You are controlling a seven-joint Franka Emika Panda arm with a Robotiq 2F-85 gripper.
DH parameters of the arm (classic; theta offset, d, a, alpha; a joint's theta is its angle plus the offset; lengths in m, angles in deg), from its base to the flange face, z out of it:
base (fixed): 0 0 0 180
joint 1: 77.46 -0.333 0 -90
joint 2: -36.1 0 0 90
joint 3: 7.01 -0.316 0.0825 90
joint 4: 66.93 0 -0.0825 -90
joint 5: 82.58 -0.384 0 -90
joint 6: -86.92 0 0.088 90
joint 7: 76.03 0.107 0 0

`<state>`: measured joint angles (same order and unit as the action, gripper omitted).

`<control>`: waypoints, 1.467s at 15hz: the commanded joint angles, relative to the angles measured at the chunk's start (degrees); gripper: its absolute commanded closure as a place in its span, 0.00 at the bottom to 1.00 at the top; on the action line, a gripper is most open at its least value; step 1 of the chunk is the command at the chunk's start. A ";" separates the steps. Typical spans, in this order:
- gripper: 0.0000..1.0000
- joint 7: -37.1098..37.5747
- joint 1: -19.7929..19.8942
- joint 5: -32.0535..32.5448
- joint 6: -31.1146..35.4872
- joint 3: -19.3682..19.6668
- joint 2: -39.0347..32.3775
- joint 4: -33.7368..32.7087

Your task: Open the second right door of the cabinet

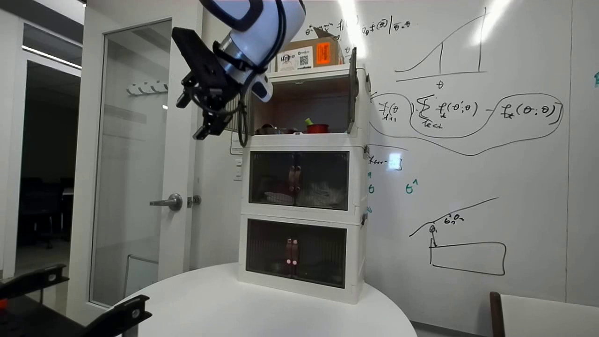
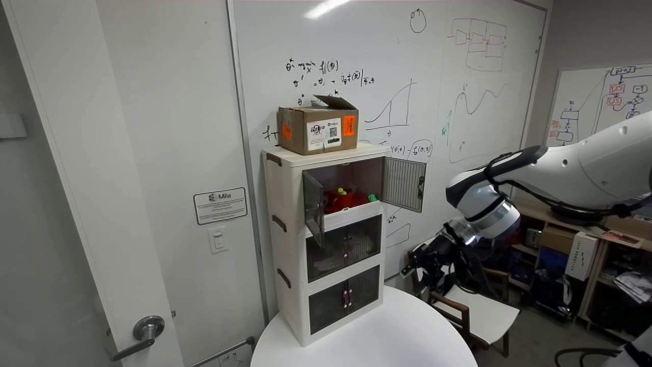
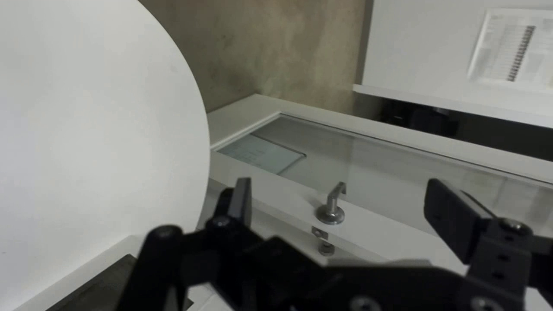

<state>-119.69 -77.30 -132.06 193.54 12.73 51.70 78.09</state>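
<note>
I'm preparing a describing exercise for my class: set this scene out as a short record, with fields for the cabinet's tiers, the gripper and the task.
Furniture: white cabinet of three tiers, on a white table
Top row: upper left door and upper right door open; red item inside
Middle row: middle left door and second right door shut
Bottom row: lower left door and lower right door shut
On top: cardboard box, one flap raised
Grasp: gripper open, holding nothing, apart from the cabinet
Task status: second right door not yet open
</note>
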 commanded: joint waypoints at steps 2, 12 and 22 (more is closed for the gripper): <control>0.00 -19.10 -0.60 -16.83 -2.06 2.43 -12.18 -4.37; 0.00 -34.50 8.99 -23.91 -10.38 -7.28 -36.85 -29.70; 0.00 -34.03 12.18 -31.70 -5.38 -10.42 -46.01 -40.46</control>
<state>-153.83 -65.60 -164.12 188.01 2.78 5.68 37.75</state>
